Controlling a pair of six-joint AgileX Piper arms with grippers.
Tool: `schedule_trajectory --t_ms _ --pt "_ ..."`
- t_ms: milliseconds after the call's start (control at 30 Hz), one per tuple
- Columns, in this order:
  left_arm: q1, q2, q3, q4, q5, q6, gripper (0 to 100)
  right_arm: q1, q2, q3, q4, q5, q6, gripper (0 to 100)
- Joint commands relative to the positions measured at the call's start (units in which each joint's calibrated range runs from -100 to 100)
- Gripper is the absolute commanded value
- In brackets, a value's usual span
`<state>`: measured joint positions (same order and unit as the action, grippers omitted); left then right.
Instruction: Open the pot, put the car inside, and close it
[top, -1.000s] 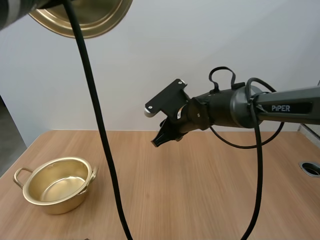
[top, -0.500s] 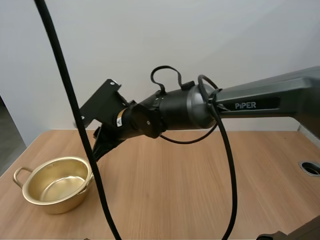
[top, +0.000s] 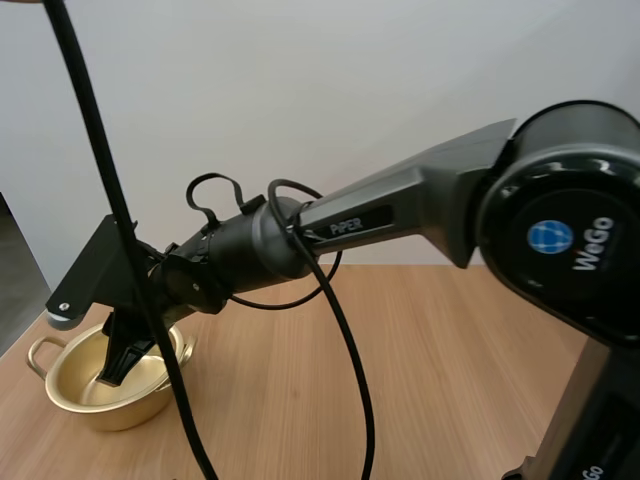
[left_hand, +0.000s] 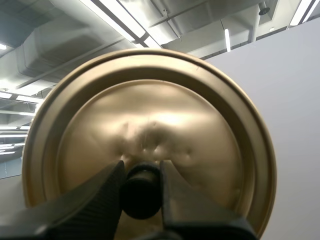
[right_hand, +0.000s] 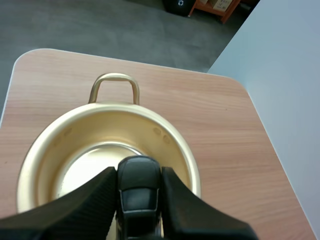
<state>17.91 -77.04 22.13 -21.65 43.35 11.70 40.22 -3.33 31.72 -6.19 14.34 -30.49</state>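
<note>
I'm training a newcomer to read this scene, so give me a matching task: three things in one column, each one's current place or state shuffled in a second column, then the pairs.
Things
1. round gold metal lid
2. small black toy car
3. shiny gold metal pot

States
A. stands open on the wooden table
B. pinched by its black knob between the left fingers
C. held between the right fingers over the open vessel

Pairs: 1-B, 2-C, 3-A

A light wooden table (top: 450, 380) carries one gold-coloured pot (top: 85, 408). The pot stands uncovered toward eight o'clock on the table, with loop handles at its nine and three o'clock.
</note>
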Motion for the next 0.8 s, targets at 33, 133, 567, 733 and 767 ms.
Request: schedule_trajectory --t_ms 33,133,567,733,767 --pt "0.04 0.01 0.01 4.49 0.52 -0.01 0 0.03 7.6 -5.03 -0.03 -3.5 -0.07 0" --pt "0.04 0.01 0.01 5.35 0.69 -0.01 0 0.03 9.3 -6.47 -0.03 -3.5 -0.07 0" --pt "0.04 0.01 0.01 9.55 1.04 -0.01 0 0.03 17.96 -9.66 -0.03 -4.46 -3.45 0" --pt "0.04 0.01 0.01 9.55 2.16 -0.01 0 0.03 17.96 -9.66 0.09 -4.46 -3.45 0" --pt "0.04 0.01 0.01 9.55 2.82 -0.01 0 0.03 17.96 -9.66 0.09 -4.28 -3.45 0"
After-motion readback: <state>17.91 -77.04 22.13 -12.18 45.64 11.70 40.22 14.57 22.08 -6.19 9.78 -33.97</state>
